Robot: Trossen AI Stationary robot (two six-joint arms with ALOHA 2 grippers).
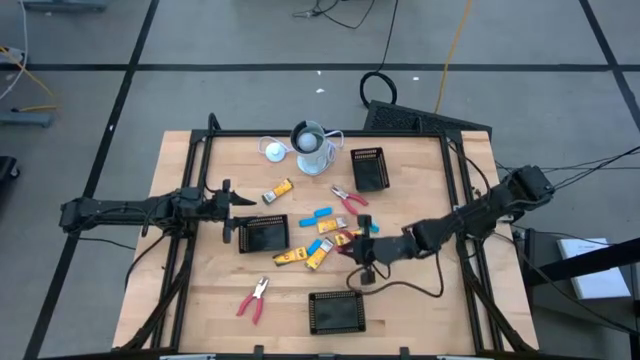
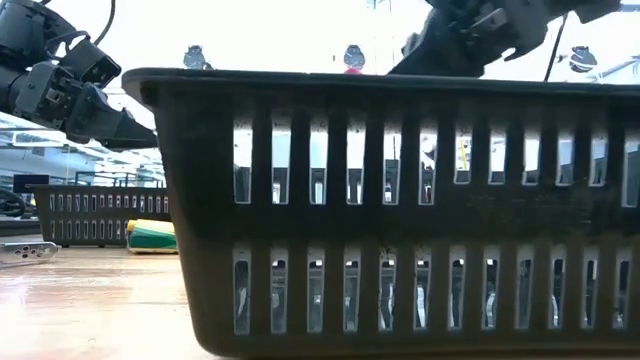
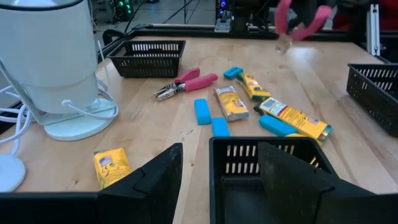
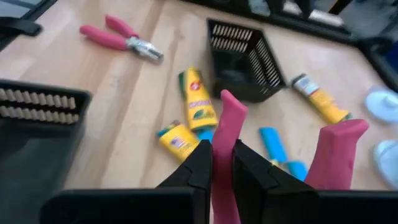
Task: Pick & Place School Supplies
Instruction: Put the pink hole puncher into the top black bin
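Observation:
My right gripper (image 1: pixel 362 252) hangs above the middle of the table, shut on red-handled pliers (image 4: pixel 227 130); the same pliers show as a blur in the left wrist view (image 3: pixel 300 22). Below them lie yellow-and-black pieces (image 4: pixel 198 99) and light-blue pieces (image 4: pixel 273 144). A second pair of pliers (image 1: pixel 348 200) lies right of centre, and a third (image 1: pixel 253 298) lies near the front left. My left gripper (image 3: pixel 224 180) stands open at the left end of a black tray (image 1: pixel 265 233). It does not touch the tray. My right gripper pinches one red handle (image 4: pixel 225 146) of the pliers between its two fingers. The handle runs along the fingers, and its free end sticks out past the fingertips. The other handle (image 4: pixel 336 155) stands apart to one side. The pliers are lifted clear of the table; their head shows as a blur below the handles.
Black mesh trays stand at the far right (image 1: pixel 369 168) and at the near edge (image 1: pixel 336 312). A pale cup (image 1: pixel 312 148) and a white disc (image 1: pixel 273 150) sit at the far side. A yellow piece (image 1: pixel 278 190) lies alone left of centre.

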